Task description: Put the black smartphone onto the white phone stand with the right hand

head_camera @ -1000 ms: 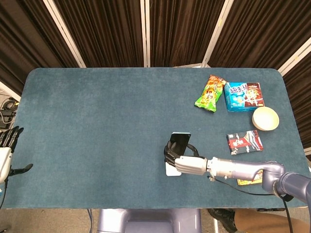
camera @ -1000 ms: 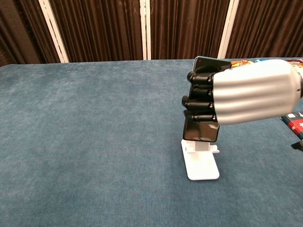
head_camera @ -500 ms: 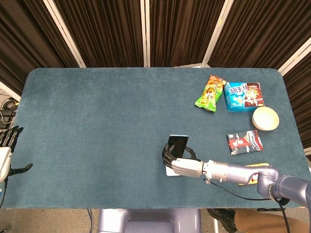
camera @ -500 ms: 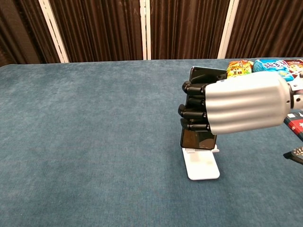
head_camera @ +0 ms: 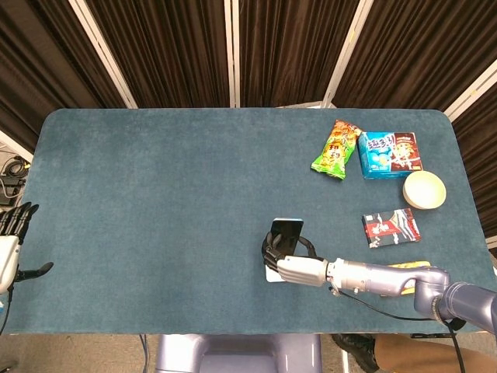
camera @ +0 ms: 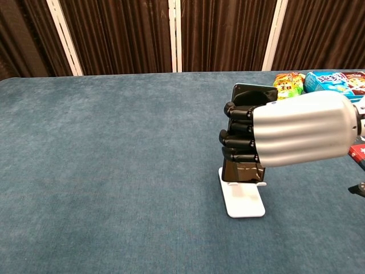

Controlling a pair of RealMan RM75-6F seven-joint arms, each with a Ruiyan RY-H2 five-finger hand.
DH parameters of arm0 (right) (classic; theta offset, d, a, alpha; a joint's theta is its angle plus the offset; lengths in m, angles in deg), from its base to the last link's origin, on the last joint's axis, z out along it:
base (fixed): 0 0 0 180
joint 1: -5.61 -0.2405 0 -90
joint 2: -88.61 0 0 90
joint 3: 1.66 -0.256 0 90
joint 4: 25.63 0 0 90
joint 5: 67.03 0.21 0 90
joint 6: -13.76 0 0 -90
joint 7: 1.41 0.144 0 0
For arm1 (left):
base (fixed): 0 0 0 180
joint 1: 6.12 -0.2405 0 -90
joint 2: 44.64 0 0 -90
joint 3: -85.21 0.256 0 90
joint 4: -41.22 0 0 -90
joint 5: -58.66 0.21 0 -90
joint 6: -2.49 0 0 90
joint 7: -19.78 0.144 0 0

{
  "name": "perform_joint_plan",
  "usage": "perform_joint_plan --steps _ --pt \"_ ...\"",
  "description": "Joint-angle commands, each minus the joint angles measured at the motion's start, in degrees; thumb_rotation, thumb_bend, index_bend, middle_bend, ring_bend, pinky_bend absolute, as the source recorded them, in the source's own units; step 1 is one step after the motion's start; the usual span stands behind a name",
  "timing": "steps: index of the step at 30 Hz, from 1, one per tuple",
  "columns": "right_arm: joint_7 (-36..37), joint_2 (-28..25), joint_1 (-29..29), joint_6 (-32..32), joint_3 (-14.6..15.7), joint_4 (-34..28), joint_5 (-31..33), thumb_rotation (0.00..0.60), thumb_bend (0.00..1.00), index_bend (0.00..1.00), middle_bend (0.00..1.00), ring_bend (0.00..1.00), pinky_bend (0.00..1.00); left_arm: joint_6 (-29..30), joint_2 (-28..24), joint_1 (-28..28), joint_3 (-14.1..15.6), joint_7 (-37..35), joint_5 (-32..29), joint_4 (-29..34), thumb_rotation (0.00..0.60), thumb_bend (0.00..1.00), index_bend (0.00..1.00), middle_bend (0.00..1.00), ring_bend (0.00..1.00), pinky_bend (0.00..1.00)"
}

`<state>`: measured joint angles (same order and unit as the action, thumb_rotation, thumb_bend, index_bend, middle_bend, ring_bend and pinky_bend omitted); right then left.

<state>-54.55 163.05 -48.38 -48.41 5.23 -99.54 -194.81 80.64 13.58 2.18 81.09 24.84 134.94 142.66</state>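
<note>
My right hand [camera: 285, 136] grips the black smartphone [camera: 246, 171], holding it upright with black fingers [camera: 236, 138] wrapped across its face. The phone's lower edge sits at the ledge of the white phone stand [camera: 242, 197], whose flat base lies on the blue table. From the head view, the phone [head_camera: 286, 230] rises just beyond the right hand [head_camera: 297, 268], and only a sliver of the stand [head_camera: 271, 275] shows beside it. My left hand [head_camera: 12, 241] hangs off the table's left edge, fingers apart, holding nothing.
At the back right lie a green snack bag [head_camera: 336, 149], a blue box [head_camera: 387, 154], and a white bowl [head_camera: 424, 189]. A red-and-black packet [head_camera: 390, 227] lies right of the stand. A yellow item [head_camera: 408, 266] peeks from behind my right forearm.
The right hand dropped and shifted left with the phone, then came back slightly right. The phone's bottom edge now meets the stand's ledge. The left hand stayed still.
</note>
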Motion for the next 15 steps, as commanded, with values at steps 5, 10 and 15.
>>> perform_joint_plan --steps 5,10,15 --pt "0.2 0.43 0.58 0.09 0.03 0.58 -0.23 0.6 0.44 0.51 0.45 0.36 0.35 -0.07 -0.02 0.01 0.09 -0.08 0.12 0.08 0.6 0.0 0.0 0.0 0.0 0.0" --pt "0.43 0.41 1.14 0.32 -0.15 0.2 0.14 0.6 0.43 0.41 0.33 0.25 0.32 -0.18 0.02 0.06 0.13 0.0 0.1 0.07 0.6 0.0 0.0 0.0 0.0 0.0" --pt "0.29 0.53 1.62 0.16 -0.37 0.14 0.1 0.6 0.43 0.33 0.26 0.19 0.32 -0.08 0.0 0.04 0.15 0.04 0.17 0.11 0.6 0.0 0.0 0.0 0.0 0.0"
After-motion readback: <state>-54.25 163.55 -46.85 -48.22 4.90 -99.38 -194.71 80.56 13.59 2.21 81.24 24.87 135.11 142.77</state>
